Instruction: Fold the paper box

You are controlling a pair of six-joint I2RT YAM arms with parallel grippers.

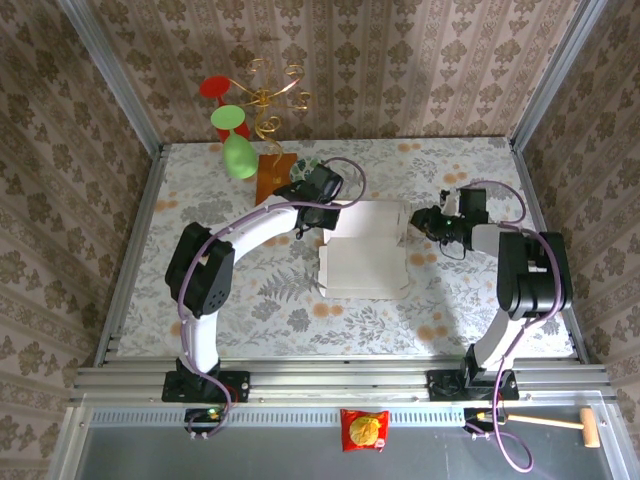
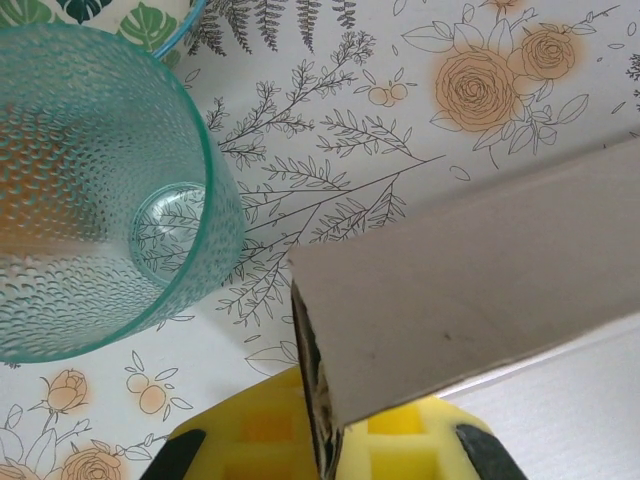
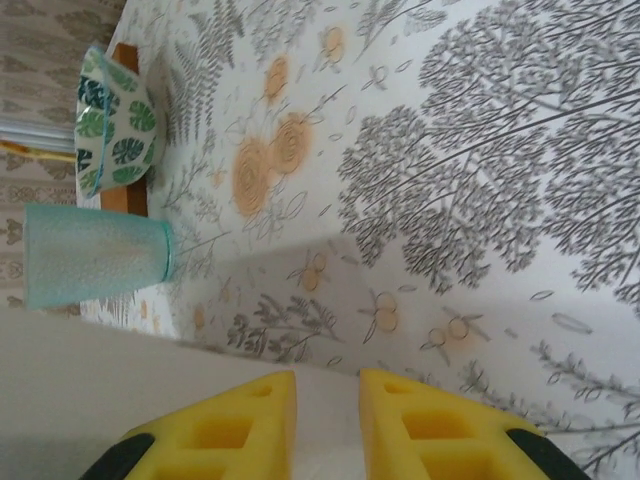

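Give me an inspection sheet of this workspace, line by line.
Surface: floral cloth, flat, covering the table.
Job's things: paper box lies mid-table, one flap lifted.
Clutter: teal cup, leafy bowl and brown board at the back; gold stand behind them; snack packet and mallet on the front ledge.
Grippers: left gripper shut on the lifted flap; right gripper slightly open at the box's edge.
Cables: purple cables run along both arms.
Surroundings: wallpapered walls, metal frame.

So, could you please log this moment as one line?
left tool: shut on paper box flap | right tool: slightly open at box edge
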